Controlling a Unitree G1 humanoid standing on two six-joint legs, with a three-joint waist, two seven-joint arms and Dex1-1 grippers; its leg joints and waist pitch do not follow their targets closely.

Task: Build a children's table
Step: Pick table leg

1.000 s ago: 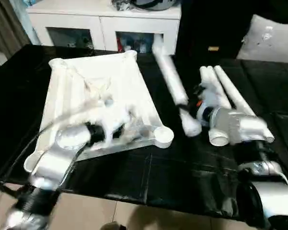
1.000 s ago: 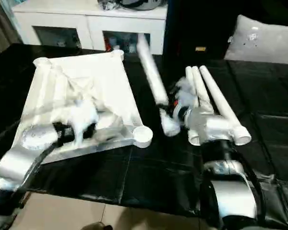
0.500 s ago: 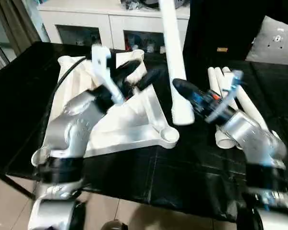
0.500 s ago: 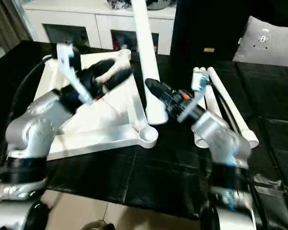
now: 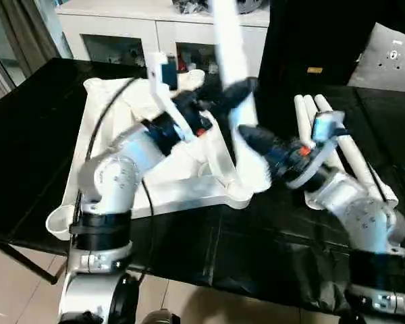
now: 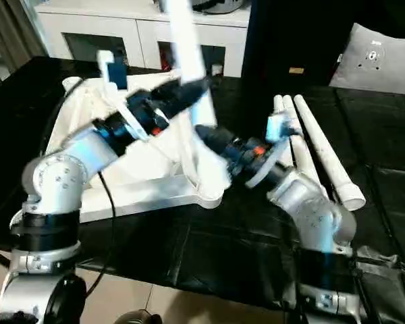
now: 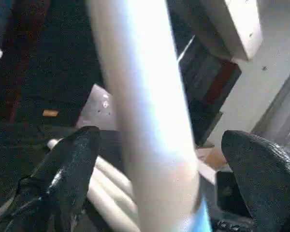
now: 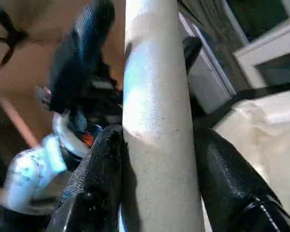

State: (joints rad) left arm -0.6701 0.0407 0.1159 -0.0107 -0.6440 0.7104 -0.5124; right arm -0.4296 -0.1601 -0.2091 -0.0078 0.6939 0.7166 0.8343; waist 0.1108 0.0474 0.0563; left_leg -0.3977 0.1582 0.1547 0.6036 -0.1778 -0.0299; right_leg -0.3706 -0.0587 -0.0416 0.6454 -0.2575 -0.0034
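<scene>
The leg (image 8: pixel 157 121) is smooth matt white plastic. The table top (image 5: pixel 189 189) is glossy white plastic. The worktop (image 5: pixel 277 250) wears shiny, wrinkled black cloth. The forearms (image 6: pixel 61 175) are brushed silver metal.

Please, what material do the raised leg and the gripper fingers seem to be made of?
The raised leg looks like white plastic tube with a matt, faintly speckled surface, though painted metal cannot be excluded. The right gripper holds it between black fingers with a fine pebbled texture, probably rubber or rubbery plastic.
</scene>
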